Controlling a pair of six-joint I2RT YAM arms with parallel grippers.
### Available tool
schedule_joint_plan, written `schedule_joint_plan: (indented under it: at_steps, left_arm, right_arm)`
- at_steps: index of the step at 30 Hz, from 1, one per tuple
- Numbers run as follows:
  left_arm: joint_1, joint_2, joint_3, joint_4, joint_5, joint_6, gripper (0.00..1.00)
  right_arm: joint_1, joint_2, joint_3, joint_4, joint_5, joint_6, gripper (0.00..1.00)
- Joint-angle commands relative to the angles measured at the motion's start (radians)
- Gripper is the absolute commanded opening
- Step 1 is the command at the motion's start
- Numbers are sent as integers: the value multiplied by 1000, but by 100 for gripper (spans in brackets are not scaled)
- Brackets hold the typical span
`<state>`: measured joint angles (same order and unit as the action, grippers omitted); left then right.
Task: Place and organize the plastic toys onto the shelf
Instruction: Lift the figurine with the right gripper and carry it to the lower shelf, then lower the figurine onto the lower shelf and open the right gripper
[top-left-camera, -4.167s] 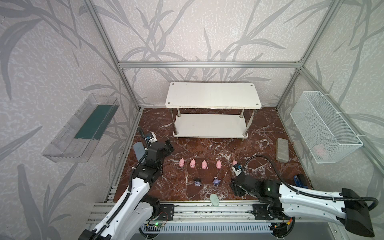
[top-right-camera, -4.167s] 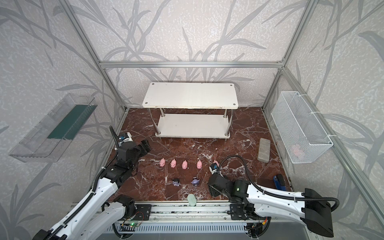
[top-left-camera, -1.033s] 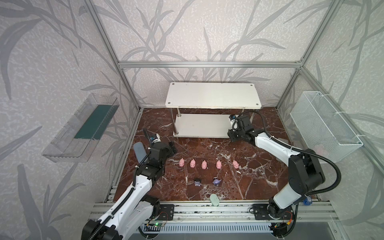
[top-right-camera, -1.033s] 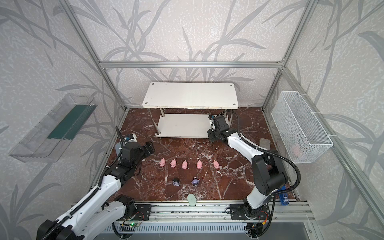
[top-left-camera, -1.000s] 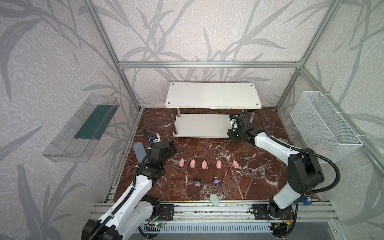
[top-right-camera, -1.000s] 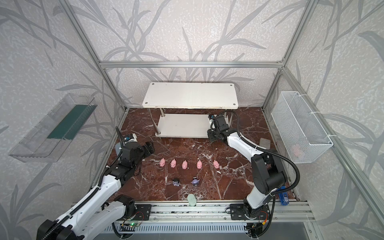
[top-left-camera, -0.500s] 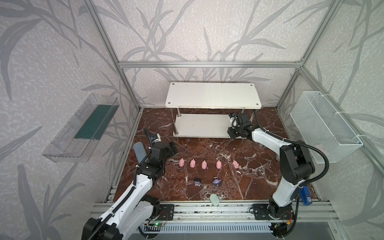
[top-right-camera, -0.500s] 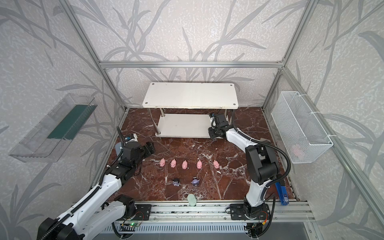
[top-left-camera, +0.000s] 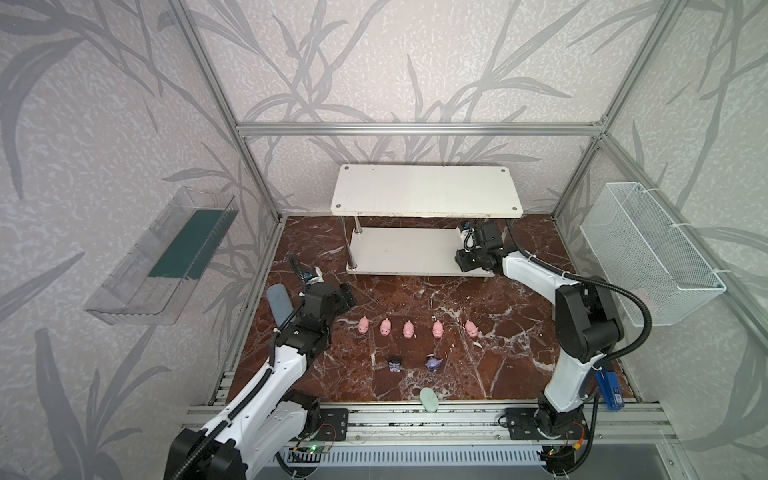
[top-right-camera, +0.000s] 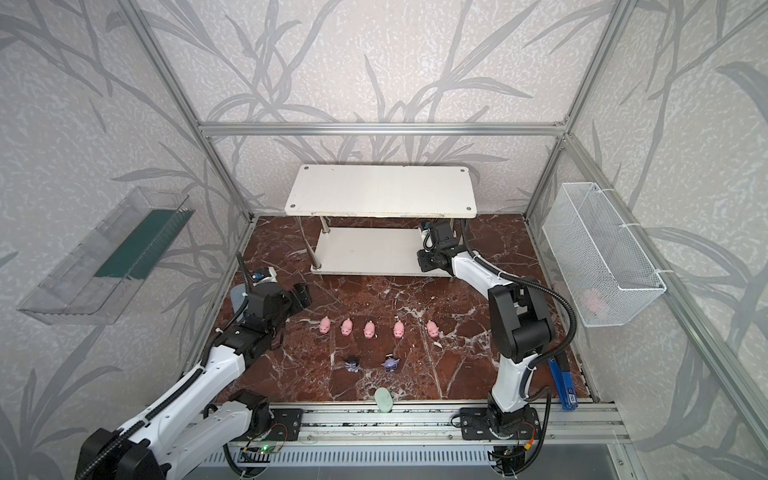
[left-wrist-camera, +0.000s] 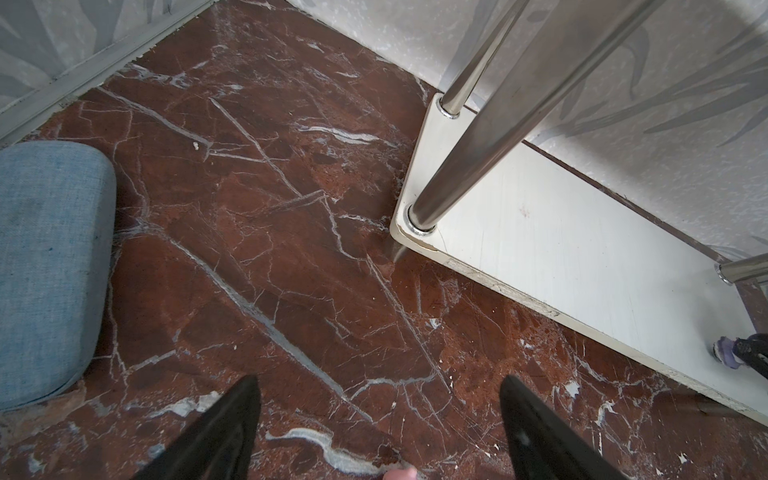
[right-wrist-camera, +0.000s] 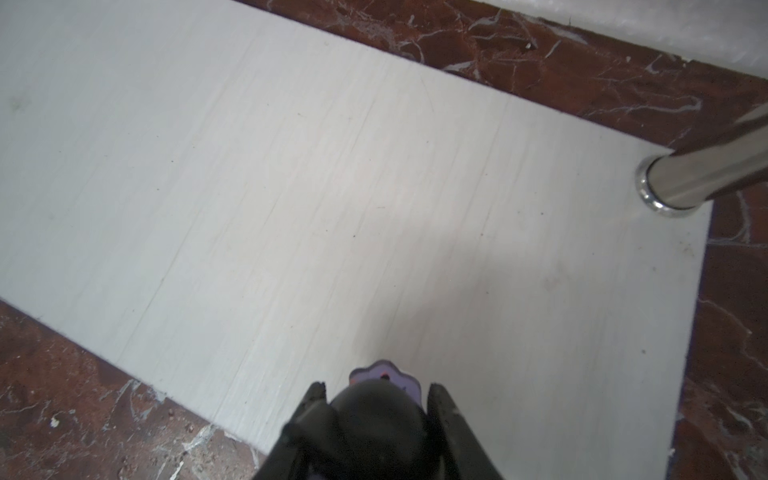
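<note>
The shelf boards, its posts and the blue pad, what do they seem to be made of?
Shelf boards: probably painted or laminated wood, matte white, faint grain lines, chipped edge. Posts: polished metal, mirror-like reflections. Pad: woven fabric cover, grey-blue, weave visible; filling unseen.

Bright, even light fills the scene; the right wrist view is soft, and top-view edges bow.

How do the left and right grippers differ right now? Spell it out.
The left gripper is open and empty; the right gripper is shut on a black-and-purple toy. The left hangs over the floor; the right over the lower board of the shelf. Both have black fingers.
</note>
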<state>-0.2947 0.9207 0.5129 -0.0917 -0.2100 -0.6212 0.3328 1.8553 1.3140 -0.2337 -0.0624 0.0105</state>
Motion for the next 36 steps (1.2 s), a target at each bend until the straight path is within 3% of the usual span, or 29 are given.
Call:
schedule_joint_plan:
  at_steps: [1,36]
  left_arm:
    - [-4,3,2,17,-5,-7,88]
    - [-4,6,-9,29,-7,-10,88]
  right_arm:
    - [-17,17,34,-9,-13,15,31]
    - [-23,18,29,-3,7,23,47]
